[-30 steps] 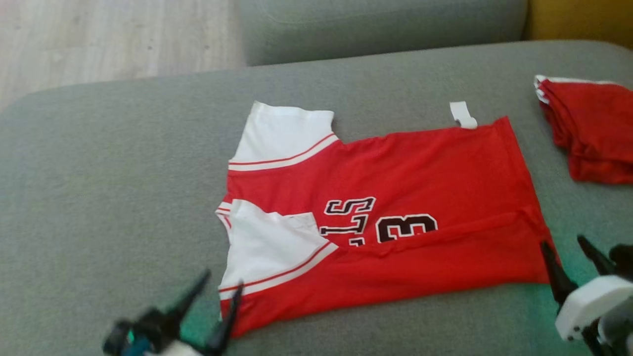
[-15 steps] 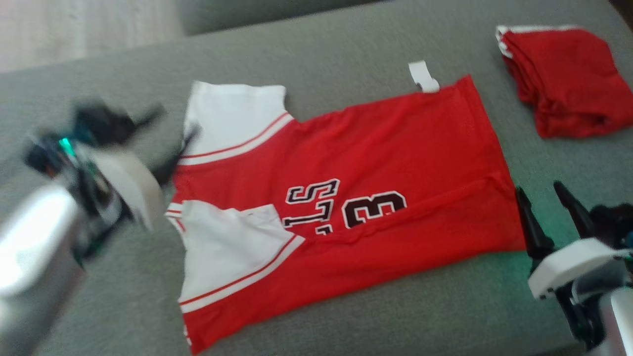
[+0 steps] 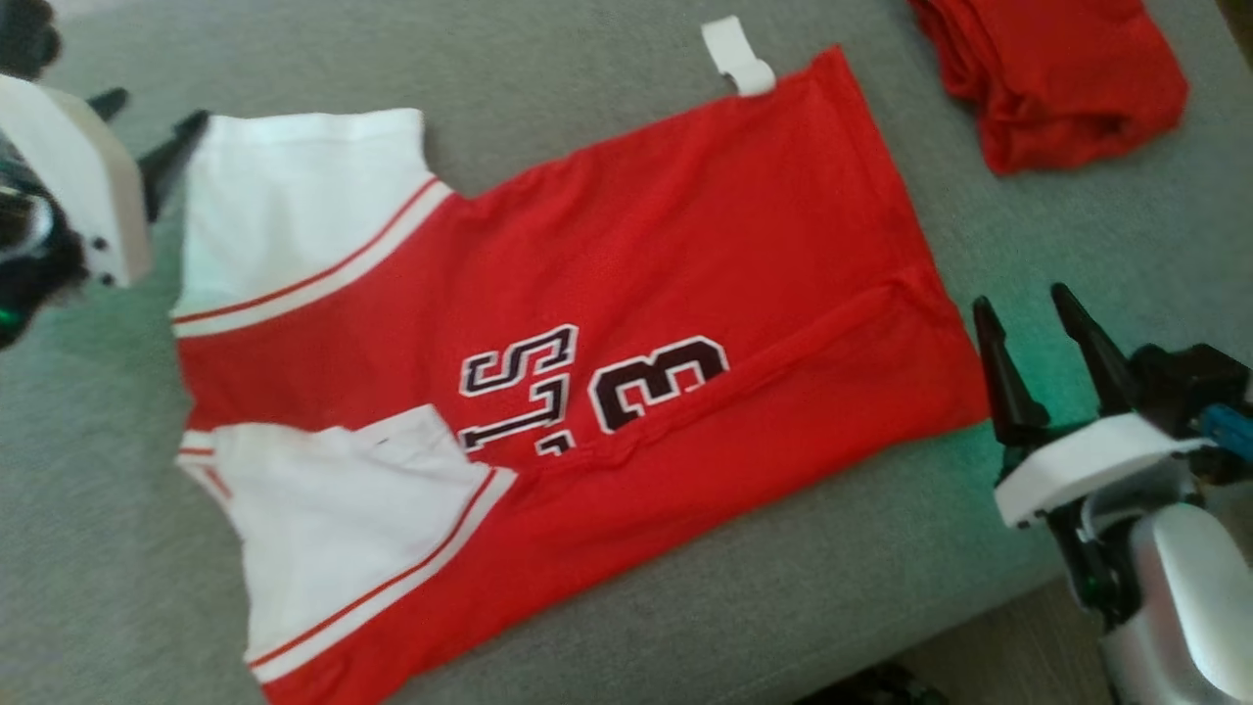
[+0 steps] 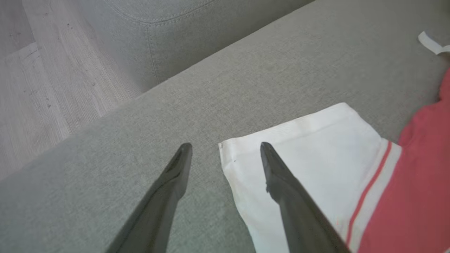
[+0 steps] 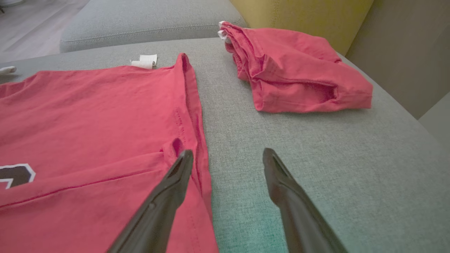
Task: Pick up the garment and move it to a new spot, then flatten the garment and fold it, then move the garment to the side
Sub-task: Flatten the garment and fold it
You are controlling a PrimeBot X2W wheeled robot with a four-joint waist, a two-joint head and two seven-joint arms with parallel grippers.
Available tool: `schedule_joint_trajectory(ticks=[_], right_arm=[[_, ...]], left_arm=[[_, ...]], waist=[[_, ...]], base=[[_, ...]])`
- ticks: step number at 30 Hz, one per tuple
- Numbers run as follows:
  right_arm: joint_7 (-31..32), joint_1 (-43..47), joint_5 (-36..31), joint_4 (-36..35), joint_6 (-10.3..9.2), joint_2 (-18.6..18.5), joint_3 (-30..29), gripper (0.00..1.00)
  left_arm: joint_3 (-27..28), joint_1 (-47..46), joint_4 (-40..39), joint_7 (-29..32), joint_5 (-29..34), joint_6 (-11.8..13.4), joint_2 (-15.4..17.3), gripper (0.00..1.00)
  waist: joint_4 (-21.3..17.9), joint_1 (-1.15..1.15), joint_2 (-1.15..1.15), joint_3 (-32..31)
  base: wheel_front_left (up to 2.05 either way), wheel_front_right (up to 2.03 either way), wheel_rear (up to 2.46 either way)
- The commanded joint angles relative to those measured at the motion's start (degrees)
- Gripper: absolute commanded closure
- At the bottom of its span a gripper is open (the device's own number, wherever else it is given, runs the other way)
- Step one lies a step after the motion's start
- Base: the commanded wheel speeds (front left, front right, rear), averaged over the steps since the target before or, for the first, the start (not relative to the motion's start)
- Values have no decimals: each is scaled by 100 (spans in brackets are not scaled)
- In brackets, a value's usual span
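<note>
The garment (image 3: 626, 245) was laid flat across the sofa seat (image 3: 861, 558), its side towards the front edge folded over. Folding was judged to be in hand. The left gripper (image 3: 152, 110), jaws wide and empty, was held at the far sleeve (image 3: 294, 186); the right gripper (image 3: 1022, 304), equally wide, beside the hem (image 3: 915, 255). Next, the far side would need pinching.

The garment (image 3: 607, 245) is matt red-and-white cloth on the coarse-woven grey sofa (image 3: 636, 607); beyond the left gripper (image 4: 225, 146), smooth and dark, lies wood-grain floor (image 4: 42, 88).
</note>
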Motion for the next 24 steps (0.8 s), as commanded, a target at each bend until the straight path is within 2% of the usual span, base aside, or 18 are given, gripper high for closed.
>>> schedule_joint_trajectory(ticks=[1,12,13,14,16,24], right_arm=[[-88,-125,-45,-110,-5,-26,112,0],[-429,-434,-12,319,-5,126,248,0],[-442,-448,-11,345,-5,126,247,0],[-454,-459,-10,370,-5,123,239,0],[-475,-479,-9,414,-5,111,219,0],[-402,-698,18,401,-5,18,215,0]], left_arm=[[210,-349,-57,38,-21,11,356,0],[-326,-620,344,213,-13,10,703,0],[-362,-618,365,235,-35,10,711,38],[-399,-619,378,263,-64,10,718,62],[-461,-620,383,342,-172,10,719,100],[-690,-745,170,54,-299,10,720,100]], waist=[[-209,-1,0,199],[-496,-1,0,498],[-506,-1,0,494],[-511,-1,0,490],[-508,-1,0,473],[-378,-1,0,323]], base=[[0,0,0],[0,0,0],[0,0,0],[0,0,0],[0,0,0],[0,0,0]])
